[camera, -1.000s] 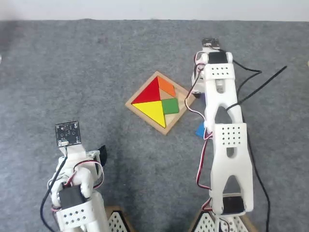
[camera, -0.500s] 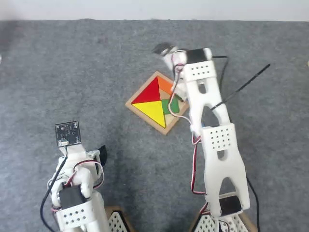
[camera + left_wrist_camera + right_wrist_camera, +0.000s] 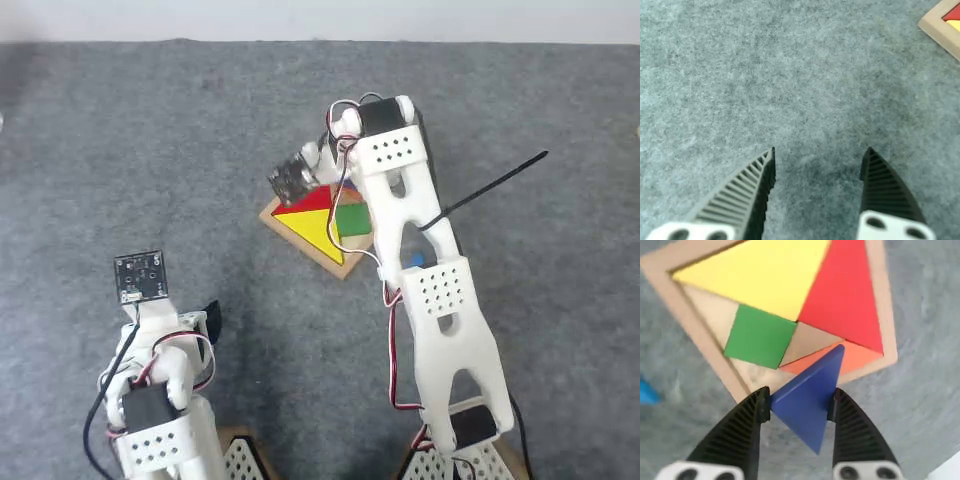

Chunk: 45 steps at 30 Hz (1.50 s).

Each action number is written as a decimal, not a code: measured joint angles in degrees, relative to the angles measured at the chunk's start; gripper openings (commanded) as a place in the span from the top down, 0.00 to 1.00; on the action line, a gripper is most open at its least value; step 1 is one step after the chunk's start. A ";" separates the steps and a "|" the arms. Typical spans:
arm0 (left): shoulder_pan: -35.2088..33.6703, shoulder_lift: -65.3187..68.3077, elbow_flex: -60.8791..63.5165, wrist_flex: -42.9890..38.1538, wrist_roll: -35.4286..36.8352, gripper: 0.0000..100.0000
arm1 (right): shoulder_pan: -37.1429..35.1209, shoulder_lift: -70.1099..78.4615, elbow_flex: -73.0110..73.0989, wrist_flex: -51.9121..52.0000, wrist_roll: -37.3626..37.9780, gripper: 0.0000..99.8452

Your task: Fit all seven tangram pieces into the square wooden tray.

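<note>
The left gripper (image 3: 817, 152) hangs open over bare carpet (image 3: 790, 75), with the tray (image 3: 688, 315) well beyond its tips. The right gripper (image 3: 800, 392) is clamped on one dark blue triangle (image 3: 807, 410) just over the tray's near corner. Placing is in hand. Next, I judge, the triangle needs turning and lowering into a bare gap. One yellow triangle (image 3: 760, 275), one red triangle (image 3: 845, 300), one green square (image 3: 760, 337) and one orange parallelogram (image 3: 860, 357) sit in the tray. One light blue piece (image 3: 644, 390) lies beside the gripper.

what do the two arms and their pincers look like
The left arm and right arm are white plastic shells with grids of small holes and black motors at the joints. Red, black and white cables run along them. The left pincer and right pincer have black ribbed, tapering fingers on white mounts.
</note>
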<state>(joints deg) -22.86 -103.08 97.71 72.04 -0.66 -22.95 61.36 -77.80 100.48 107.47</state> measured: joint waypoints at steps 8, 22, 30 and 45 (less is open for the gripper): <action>0.00 0.00 0.00 0.00 0.00 0.73 | 0.62 0.00 6.15 0.00 18.02 0.86; -2.73 0.00 0.00 0.00 0.00 0.73 | 0.79 -4.84 11.60 0.09 15.74 0.82; -3.08 0.00 0.00 0.00 0.00 0.73 | -1.76 -5.45 11.60 0.09 -1.67 0.82; -3.08 0.00 0.00 0.00 0.00 0.73 | -1.32 -4.84 6.07 -6.42 -121.14 0.81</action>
<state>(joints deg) -25.93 -103.08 97.71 72.04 -0.66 -24.26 56.53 -71.74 94.07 -13.67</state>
